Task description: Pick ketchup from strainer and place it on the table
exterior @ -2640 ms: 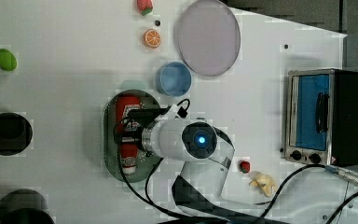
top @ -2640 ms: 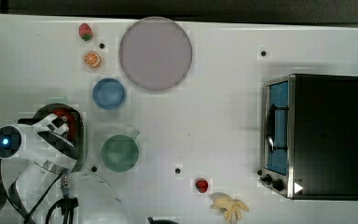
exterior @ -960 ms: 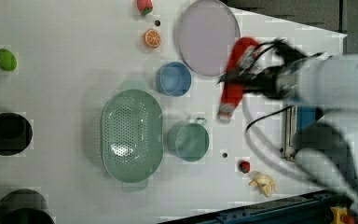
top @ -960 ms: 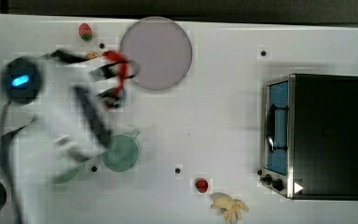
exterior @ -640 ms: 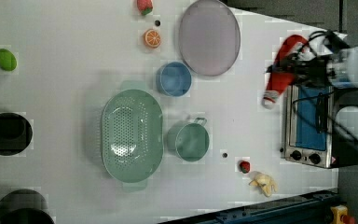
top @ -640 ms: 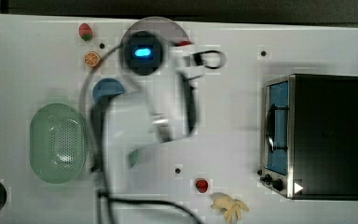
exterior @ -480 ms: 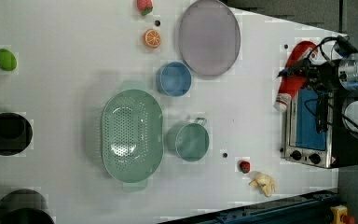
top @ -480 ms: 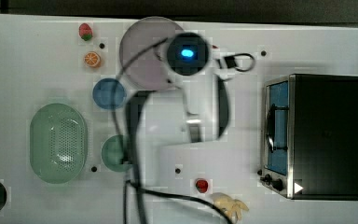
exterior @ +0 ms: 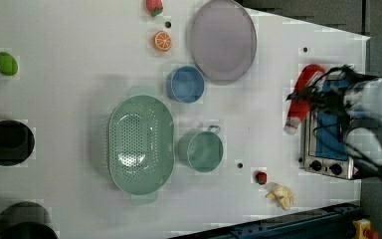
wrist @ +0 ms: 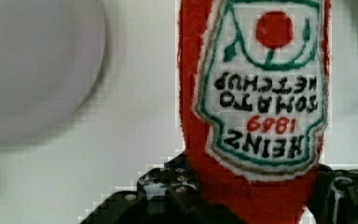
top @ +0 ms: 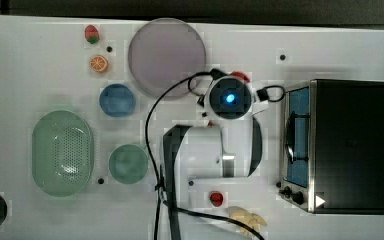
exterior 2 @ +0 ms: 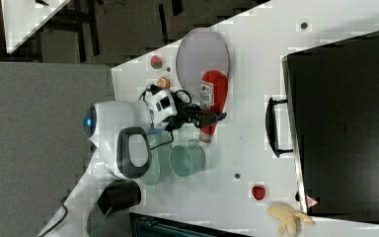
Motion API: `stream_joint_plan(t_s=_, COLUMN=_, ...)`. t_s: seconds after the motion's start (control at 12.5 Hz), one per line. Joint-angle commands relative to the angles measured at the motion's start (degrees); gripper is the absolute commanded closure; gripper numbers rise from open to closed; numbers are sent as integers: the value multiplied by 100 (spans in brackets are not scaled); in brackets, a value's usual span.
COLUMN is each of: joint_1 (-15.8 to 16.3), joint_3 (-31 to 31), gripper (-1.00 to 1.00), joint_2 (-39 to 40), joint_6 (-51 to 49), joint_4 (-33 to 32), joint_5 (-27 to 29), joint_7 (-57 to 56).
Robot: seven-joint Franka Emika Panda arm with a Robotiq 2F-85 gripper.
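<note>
1. The gripper [wrist: 251,205] is clamped on the ketchup [wrist: 256,93], its dark jaws pressing the bottle's red body from both sides just below the label, as the wrist view shows.
2. The ketchup [exterior: 303,97] is out of the strainer [exterior: 140,143] and carried in the air. In the left view it hangs just beside the toaster oven [exterior: 328,134], well apart from the strainer, which lies empty near the green cup [exterior: 201,149].
3. In the right view the bottle [exterior 2: 212,103] runs crosswise through the jaws, its red base over the edge of the grey plate [exterior 2: 197,54] and its white cap pointing toward the green cup [exterior 2: 187,159].
4. The relation that matters now is bottle to table [top: 40,60]: judged from the top view, bare white surface lies under the wrist between the grey plate [top: 167,55] and the toaster oven [top: 347,145], so the drop is straight down from the jaws along a free strip.
5. The bottle's long axis looks closer to lying than standing, so it would likely be set down on its side; the oven's door handle [exterior 2: 271,126] is the nearest thing to avoid.
6. The label reads, upside down in the wrist view, "TOMATO KETCHUP", "1869" and "HEINZ", under a red tomato with green leaves, all inside a green-edged white shield.
</note>
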Motion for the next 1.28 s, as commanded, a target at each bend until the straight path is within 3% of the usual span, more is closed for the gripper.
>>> stream_joint_plan(t_s=0.08, joint_1=170, joint_3=159, gripper=-21, joint_2=-50, joint_6=196, joint_4=-350, joint_5=22, joint_7=-309)
stream_joint_plan(t_s=0.4, joint_1=143, joint_3=135, gripper=-27, joint_2=341, joint_6=398, joint_4=-575, joint_5=21, joint_7=-303)
stream_joint_plan(t_s=0.64, joint_1=122, joint_3=121, gripper=-90, joint_2=543, joint_6=698, joint_4=-580, joint_5=22, joint_7=-305)
stream_joint_plan(t_s=0.72, joint_1=120, joint_3=136, gripper=-100, joint_2=515, joint_6=700, joint_4=-558, joint_5=22, joint_7=-305)
stream_joint_plan(t_s=1.04, joint_1=129, joint_3=167, gripper=-100, joint_2=-37, joint_6=370, joint_4=-136, joint_5=62, joint_7=-161)
stream_joint_plan(t_s=1.28, joint_1=136, joint_3=188, gripper=-100, joint_2=-475, joint_6=-523, joint_4=479, joint_5=617, joint_7=266)
